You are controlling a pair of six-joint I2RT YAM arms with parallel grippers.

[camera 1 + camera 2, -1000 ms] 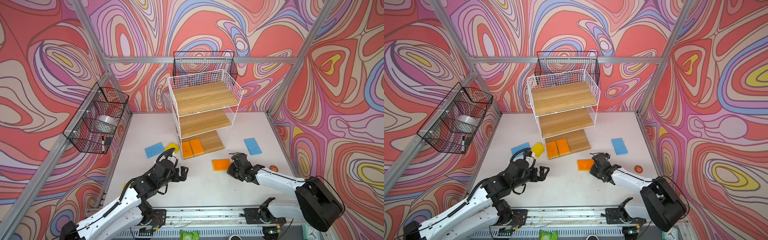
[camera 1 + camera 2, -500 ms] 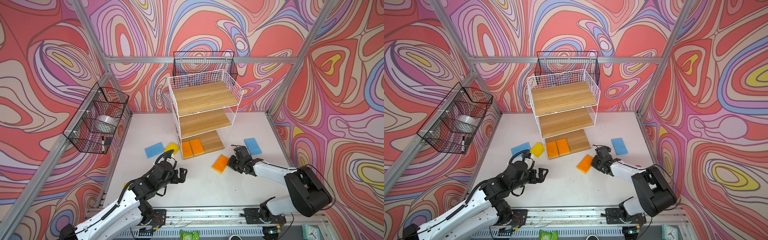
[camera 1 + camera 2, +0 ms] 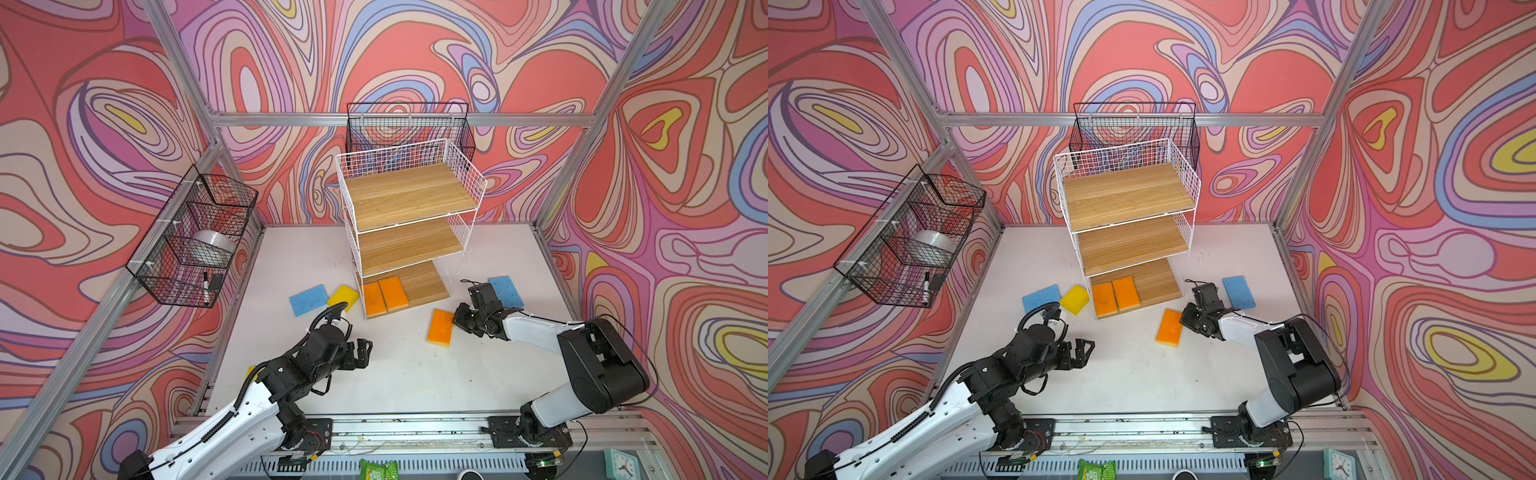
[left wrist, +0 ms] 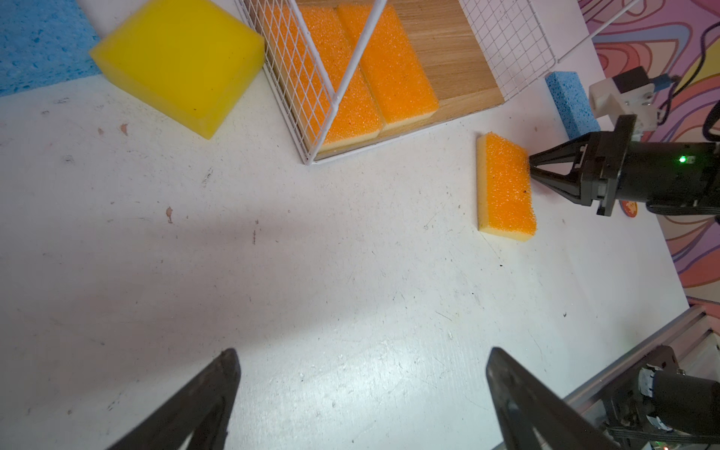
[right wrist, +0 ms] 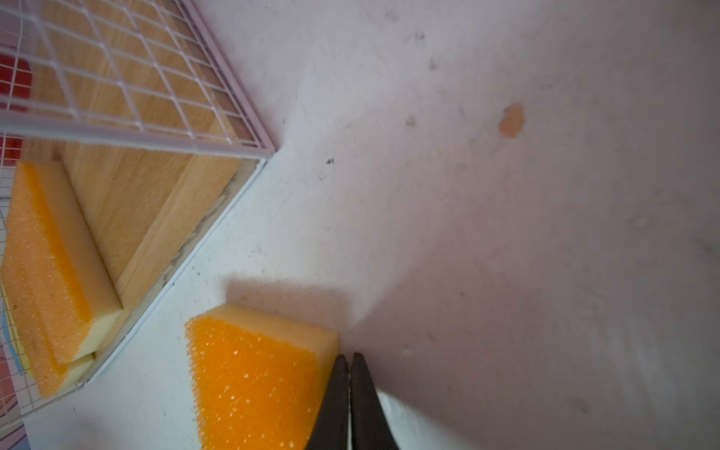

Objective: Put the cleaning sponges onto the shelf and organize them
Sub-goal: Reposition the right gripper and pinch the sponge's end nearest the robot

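Right wrist view: your right pincer [image 5: 349,356] is closed tight, tips touching one edge of the loose orange sponge [image 5: 253,382]; your left pincer [image 4: 361,350] gapes wide, holding nothing.

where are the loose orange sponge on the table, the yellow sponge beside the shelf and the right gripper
loose orange sponge [image 3: 440,327]: in a top view, middle of its orange top face
yellow sponge [image 4: 179,58]: left wrist view, middle of its top face
right gripper [image 5: 349,360]: right wrist view, where its shut fingertips meet
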